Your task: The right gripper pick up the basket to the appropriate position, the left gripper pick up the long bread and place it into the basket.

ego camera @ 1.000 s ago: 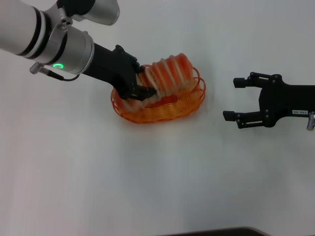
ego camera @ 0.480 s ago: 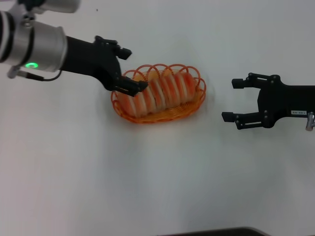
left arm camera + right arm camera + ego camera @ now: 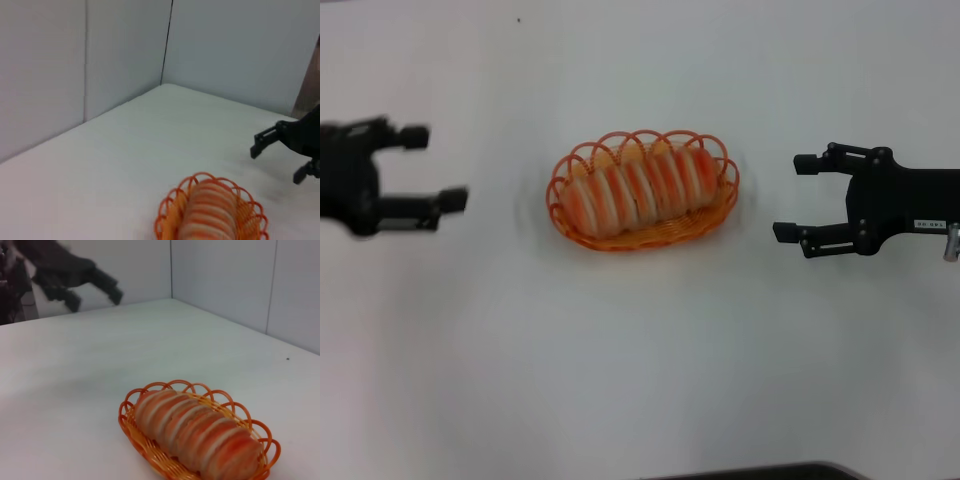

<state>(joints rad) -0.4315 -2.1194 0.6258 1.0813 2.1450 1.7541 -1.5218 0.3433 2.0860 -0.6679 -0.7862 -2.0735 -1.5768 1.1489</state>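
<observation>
— White tabletop [image 3: 640,380], grey panel walls behind. Status?
— Long bread [image 3: 638,190] lies lengthwise inside the basket [image 3: 582,226], mid-table. Both steps look done.
— Grippers?
— Left gripper [image 3: 432,166] well apart on its side, fingers spread, empty. Right gripper [image 3: 792,196] near the basket's other end, also spread, holding nothing.
— Unclear?
— Left claw blurred; both arms cut off at frame edges.

Left gripper [image 3: 415,170] blurred; basket [image 3: 172,212] cut off.

Ridged orange-red long bread [image 3: 642,190] lies lengthwise inside orange wire basket [image 3: 720,215].
</observation>
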